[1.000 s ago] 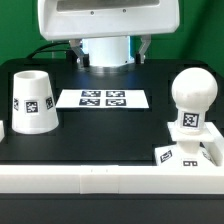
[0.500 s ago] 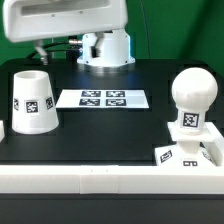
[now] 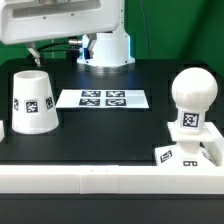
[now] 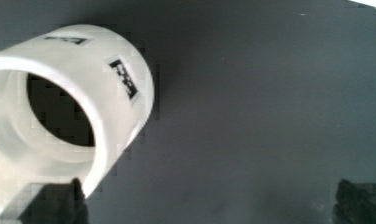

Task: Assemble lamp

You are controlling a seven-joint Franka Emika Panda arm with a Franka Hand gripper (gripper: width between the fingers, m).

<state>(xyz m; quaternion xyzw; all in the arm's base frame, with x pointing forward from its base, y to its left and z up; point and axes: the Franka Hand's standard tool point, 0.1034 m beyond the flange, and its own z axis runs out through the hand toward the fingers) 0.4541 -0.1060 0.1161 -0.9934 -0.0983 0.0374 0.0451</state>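
The gripper [image 4: 211,200] hangs above the table with its fingers [image 4: 55,203] spread apart, holding nothing. The shade [image 4: 75,120] stands lower and off to one side of it, just beside one fingertip, untouched.

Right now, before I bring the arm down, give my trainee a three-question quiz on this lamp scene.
1. True or false: the bulb is already standing on the base.
2. Which side of the exterior view holds the shade? A) left B) right
3. Fill in: the flat strip of tags between the parts is the ____ board.

Key: 1 true; 2 A; 3 marker. The wrist view shows the shade's open mouth below the gripper, nothing between its fingertips.
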